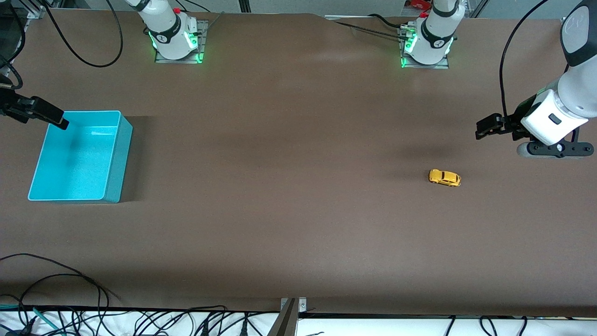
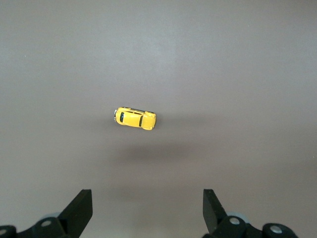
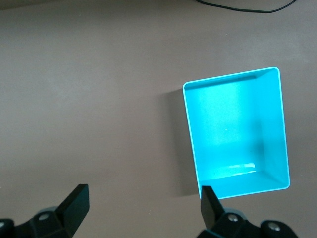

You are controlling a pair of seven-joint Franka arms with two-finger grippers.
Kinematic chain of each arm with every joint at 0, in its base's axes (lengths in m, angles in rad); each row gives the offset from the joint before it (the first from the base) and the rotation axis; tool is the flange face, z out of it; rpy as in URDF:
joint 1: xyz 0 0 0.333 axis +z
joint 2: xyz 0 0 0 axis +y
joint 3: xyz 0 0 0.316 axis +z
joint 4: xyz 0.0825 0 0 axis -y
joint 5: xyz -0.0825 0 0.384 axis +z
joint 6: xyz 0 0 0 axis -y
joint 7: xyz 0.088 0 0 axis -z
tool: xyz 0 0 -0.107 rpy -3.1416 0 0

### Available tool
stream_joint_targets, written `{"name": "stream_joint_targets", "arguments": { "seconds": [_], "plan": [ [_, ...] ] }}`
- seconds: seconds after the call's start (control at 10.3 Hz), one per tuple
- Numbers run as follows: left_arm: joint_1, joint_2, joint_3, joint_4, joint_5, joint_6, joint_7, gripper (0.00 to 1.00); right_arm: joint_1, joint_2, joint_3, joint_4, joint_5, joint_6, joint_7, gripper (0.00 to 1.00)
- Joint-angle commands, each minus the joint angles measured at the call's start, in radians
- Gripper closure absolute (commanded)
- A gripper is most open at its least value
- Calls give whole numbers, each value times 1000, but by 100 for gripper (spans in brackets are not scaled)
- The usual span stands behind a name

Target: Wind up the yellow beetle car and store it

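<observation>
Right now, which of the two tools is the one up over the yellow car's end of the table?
The left tool, open, hangs above the table near the yellow beetle car. The right tool is at the turquoise bin instead, also open.

A turquoise bin (image 1: 77,158) sits open at the left of the front view, on a brown desk (image 1: 289,186). Black cables (image 1: 70,317) tangle along the bottom edge, and one more cable (image 1: 79,42) loops at upper left.

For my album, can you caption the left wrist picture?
Open left hand hovers above the tiny yellow beetle car on the brown table.
</observation>
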Motion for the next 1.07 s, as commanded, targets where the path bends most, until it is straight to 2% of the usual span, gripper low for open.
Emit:
{"name": "stream_joint_targets", "arguments": {
  "seconds": [0.0, 0.97],
  "plan": [
    [-3, 0, 7, 5, -19, -9, 23, 2, -4, 0, 0, 19, 17, -7, 3, 0],
    [-1, 0, 7, -1, -17, -12, 21, 3, -4, 3, 0, 19, 18, -4, 3, 0]
  ]
}}
